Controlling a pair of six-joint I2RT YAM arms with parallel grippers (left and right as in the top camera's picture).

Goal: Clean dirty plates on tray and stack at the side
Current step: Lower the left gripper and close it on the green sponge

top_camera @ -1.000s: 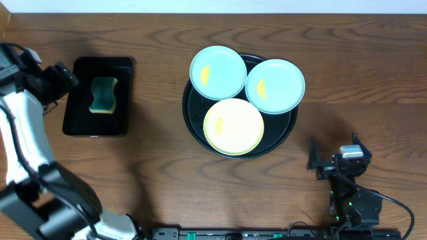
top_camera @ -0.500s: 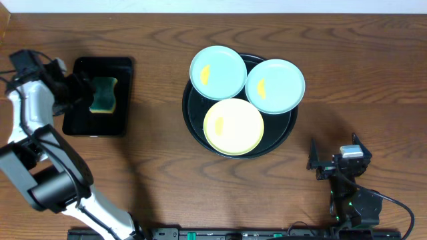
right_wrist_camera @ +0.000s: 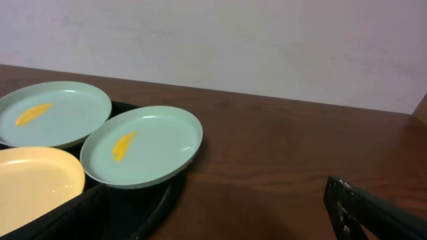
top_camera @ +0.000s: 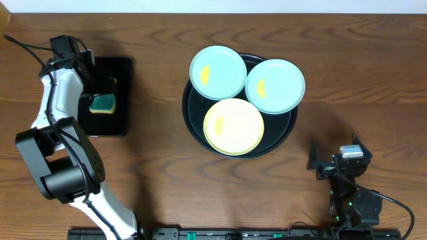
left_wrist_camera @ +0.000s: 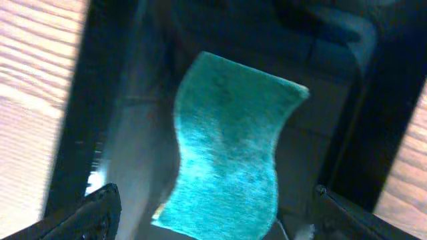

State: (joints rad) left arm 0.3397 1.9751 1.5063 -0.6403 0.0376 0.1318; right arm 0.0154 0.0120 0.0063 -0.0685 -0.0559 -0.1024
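Three plates lie on the round black tray (top_camera: 193, 112): a light blue plate (top_camera: 218, 72) at the back left, a second light blue plate (top_camera: 275, 86) at the back right, and a pale yellow plate (top_camera: 233, 126) in front. Each blue plate has a yellow-orange smear, as does the yellow one. My left gripper (top_camera: 100, 83) hangs open over a green sponge (left_wrist_camera: 230, 143), its fingertips (left_wrist_camera: 97, 210) either side of the sponge's near end and not touching it. My right gripper (top_camera: 333, 152) rests open, right of the tray and nearer the front edge, with nothing in it.
The sponge (top_camera: 103, 103) lies in a rectangular black tray (top_camera: 123, 100) at the left of the wooden table. In the right wrist view the blue plates (right_wrist_camera: 143, 147) and the round tray's rim (right_wrist_camera: 163, 200) are left of my fingertip (right_wrist_camera: 373, 213).
My left arm has swung in from the table's left edge to above the rectangular tray and the sponge. The right arm and the plates have not moved.
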